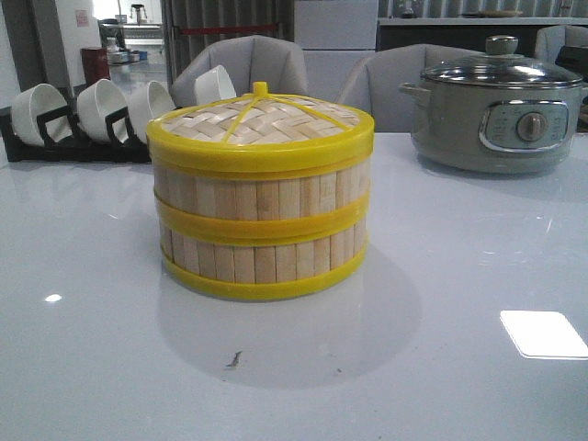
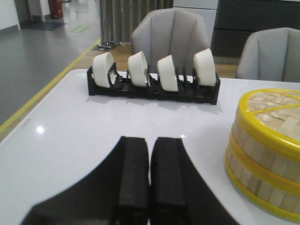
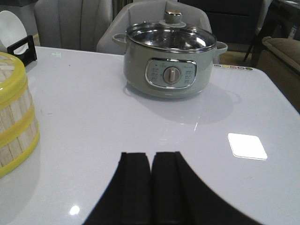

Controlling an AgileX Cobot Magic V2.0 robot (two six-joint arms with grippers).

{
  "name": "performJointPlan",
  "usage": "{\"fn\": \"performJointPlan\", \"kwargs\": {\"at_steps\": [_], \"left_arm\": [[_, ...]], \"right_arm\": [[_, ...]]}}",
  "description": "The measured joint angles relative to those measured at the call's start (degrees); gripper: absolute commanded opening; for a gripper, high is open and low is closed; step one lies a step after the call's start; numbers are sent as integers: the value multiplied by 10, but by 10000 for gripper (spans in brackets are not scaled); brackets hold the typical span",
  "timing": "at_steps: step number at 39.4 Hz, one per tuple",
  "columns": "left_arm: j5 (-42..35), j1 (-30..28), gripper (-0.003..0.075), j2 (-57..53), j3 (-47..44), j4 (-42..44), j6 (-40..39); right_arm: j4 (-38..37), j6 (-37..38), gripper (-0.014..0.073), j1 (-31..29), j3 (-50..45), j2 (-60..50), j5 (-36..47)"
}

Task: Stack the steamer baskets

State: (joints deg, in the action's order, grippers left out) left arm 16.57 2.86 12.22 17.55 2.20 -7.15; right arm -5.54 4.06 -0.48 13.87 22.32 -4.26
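Two steamer baskets (image 1: 262,225) of pale bamboo slats with yellow rims stand one on the other at the table's middle, with the woven yellow-rimmed lid (image 1: 261,124) on top. The same stack shows in the left wrist view (image 2: 265,154) and at the edge of the right wrist view (image 3: 14,117). My left gripper (image 2: 150,140) is shut with nothing in it, above bare table to the left of the stack. My right gripper (image 3: 151,155) is shut and empty too, to the right of the stack. Neither gripper shows in the front view.
A black rack of white ceramic bowls (image 1: 92,115) stands at the back left, seen too in the left wrist view (image 2: 152,75). A grey electric pot (image 1: 496,115) with a glass lid sits at the back right. Grey chairs (image 1: 248,64) stand behind the table.
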Motion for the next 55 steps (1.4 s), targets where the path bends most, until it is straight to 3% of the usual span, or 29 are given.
{"fn": "performJointPlan", "kwargs": {"at_steps": [12,23,55], "left_arm": [[-53,-17,87,-88,-122,-2,0],[-89,-17,86,-124,-177,-9,0],[-128,-17,87,-124,-178,-15,1]], "right_arm": [[0,0,56,0,0,0,0],[0,0,56,0,-1,0,0],[0,0,56,0,-1,0,0]]}}
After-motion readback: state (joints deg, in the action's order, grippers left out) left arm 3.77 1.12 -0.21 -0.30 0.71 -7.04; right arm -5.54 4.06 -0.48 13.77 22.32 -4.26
